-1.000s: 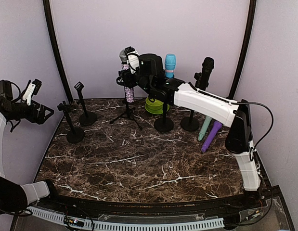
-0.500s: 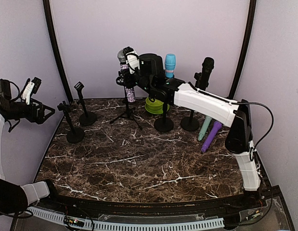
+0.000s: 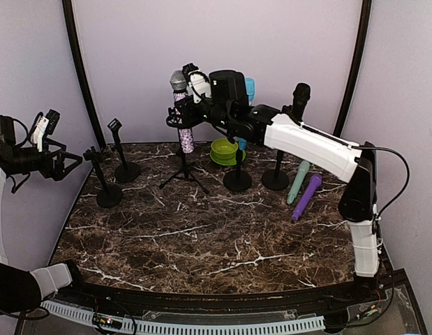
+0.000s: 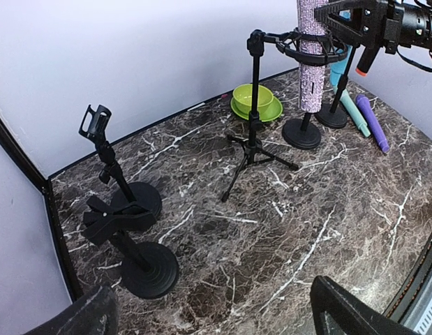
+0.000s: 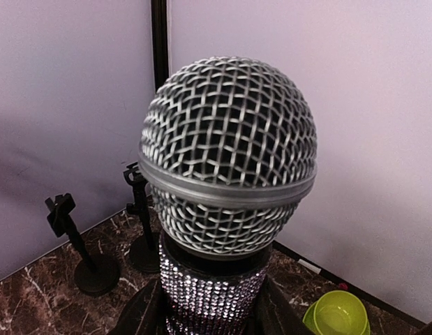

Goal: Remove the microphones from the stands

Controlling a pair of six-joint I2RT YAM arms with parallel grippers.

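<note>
Lilac walls enclose a dark marble table (image 3: 202,237).

1. Right arm (image 3: 306,143): extended from lower right to upper centre of the top view.
2. Left gripper (image 3: 55,146): parked at the left edge, jaws wide apart, holding nothing.
3. Tripod stand (image 3: 184,167): upright at upper centre; its ring clip encircles the handle.
4. Microphone (image 3: 185,132): glitter handle, mesh head, vertical, seated in the clip.
5. Right gripper (image 5: 212,317): closed on the handle just below the head, one finger on each side.

Step in hand: grasp made, extraction pending. Next move, as judged: lift straight up along the handle axis until the base clears the ring; a sideways pull may tip the tripod
</note>
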